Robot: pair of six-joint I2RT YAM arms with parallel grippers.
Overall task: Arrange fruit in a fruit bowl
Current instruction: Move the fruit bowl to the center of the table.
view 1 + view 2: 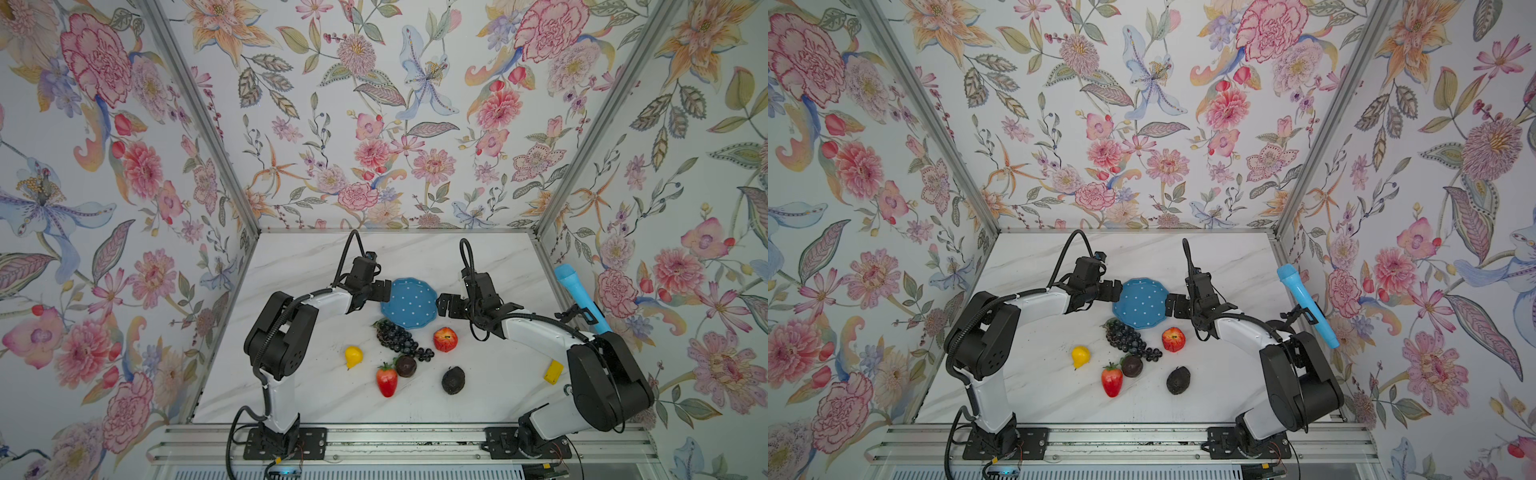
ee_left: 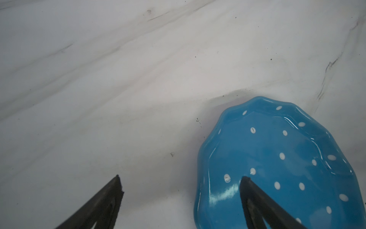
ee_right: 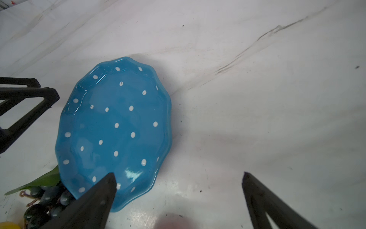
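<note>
Flowered walls (image 1: 374,124) closed in a white marbled surface (image 1: 316,266) on three sides. At the left, the left pincer (image 1: 385,291) hung wide open and empty at the left rim of the fruit bowl (image 1: 409,303), which stood bare at mid-surface. All six fruits lay on the surface nearer than the bowl: the small yellow fruit (image 1: 353,356) farthest left, then the grape bunch (image 1: 397,338), its long axis slanting from the bowl's near rim toward the near right, the strawberry (image 1: 386,379), the round dark fruit (image 1: 406,365), the apple (image 1: 445,339) and the avocado (image 1: 453,380). The right pincer (image 1: 441,306), equally wide open and empty, faced the bowl's right rim. Both pincers pointed at the bowl, so every fruit lay to their near side; the yellow fruit looked closest to the left arm, and the apple sat just near of the right pincer.

The left wrist view showed only one finger (image 2: 257,198) over the bowl's edge and no fruit. The right wrist view alone showed the grapes' green leaf (image 3: 43,179) meeting the rim. A yellow block (image 1: 553,372) showed in a top view only, near a blue microphone (image 1: 582,299).
</note>
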